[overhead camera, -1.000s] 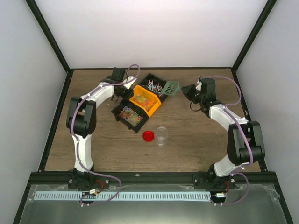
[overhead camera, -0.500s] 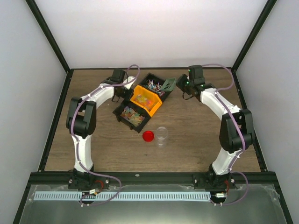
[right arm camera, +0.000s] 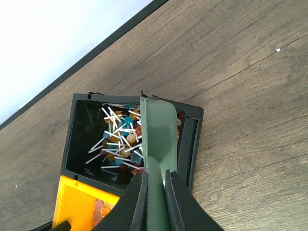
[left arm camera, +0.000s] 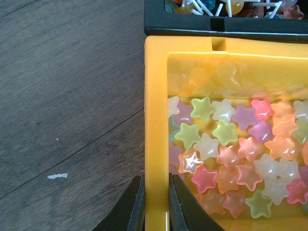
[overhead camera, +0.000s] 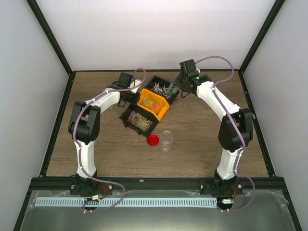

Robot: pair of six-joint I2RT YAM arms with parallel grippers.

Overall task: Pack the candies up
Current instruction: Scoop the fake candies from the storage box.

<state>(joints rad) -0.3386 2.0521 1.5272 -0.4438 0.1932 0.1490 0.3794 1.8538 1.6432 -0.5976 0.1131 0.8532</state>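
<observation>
The left tool (left arm camera: 156,179) has just pinched shut on the side wall of the yellow bin (left arm camera: 156,96), one finger outside and one inside. By my reading, that steadies the row of bins. The star candies (left arm camera: 226,154) lie loose in that bin just past the inner finger, from 1 to 3 o'clock in the wrist view.

The right tool (right arm camera: 155,175) is clamped on the handle of the green scoop (right arm camera: 159,130). Within the last second it has edged in from close by at 3 o'clock to hang over the far black bin (right arm camera: 77,137). The scoop's mouth points to 12 o'clock, and the stick candies (right arm camera: 118,139) lie below and to 9 o'clock of its blade. Scooping looks about to begin.

In the top view the jar (overhead camera: 166,138) stands open at 6 o'clock of the bins and looks empty. The red lid (overhead camera: 153,140) sits just beside it at 9 o'clock.
</observation>
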